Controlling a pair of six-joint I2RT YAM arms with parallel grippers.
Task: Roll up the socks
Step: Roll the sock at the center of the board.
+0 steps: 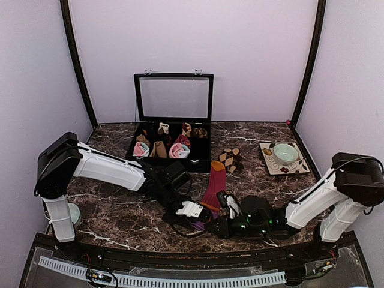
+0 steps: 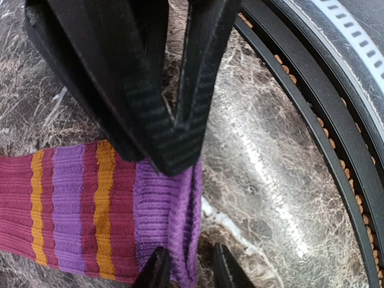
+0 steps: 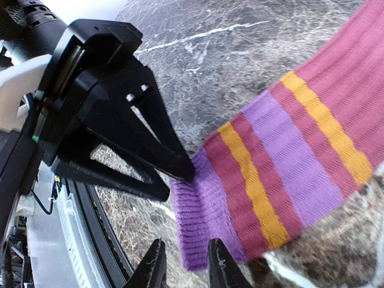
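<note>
The long magenta sock (image 1: 213, 187) lies flat at the table's front middle, orange toe away from me and purple cuff (image 1: 198, 225) nearest. Both grippers meet at that cuff. In the left wrist view my left gripper (image 2: 192, 273) straddles the cuff's raised edge (image 2: 180, 222); one finger touches the fabric and marble shows before the other. My right gripper (image 3: 185, 269) stands slightly open at the cuff's corner (image 3: 201, 234), not pinching it. The brown-and-beige diamond socks (image 1: 231, 159) lie beyond the toe.
An open black box (image 1: 201, 163) with small sock rolls stands behind the socks, lid upright. At the right rear a patterned plate (image 1: 267, 163) carries a green bowl (image 1: 284, 153). The black rail of the table's front edge (image 2: 312, 120) runs close by the grippers.
</note>
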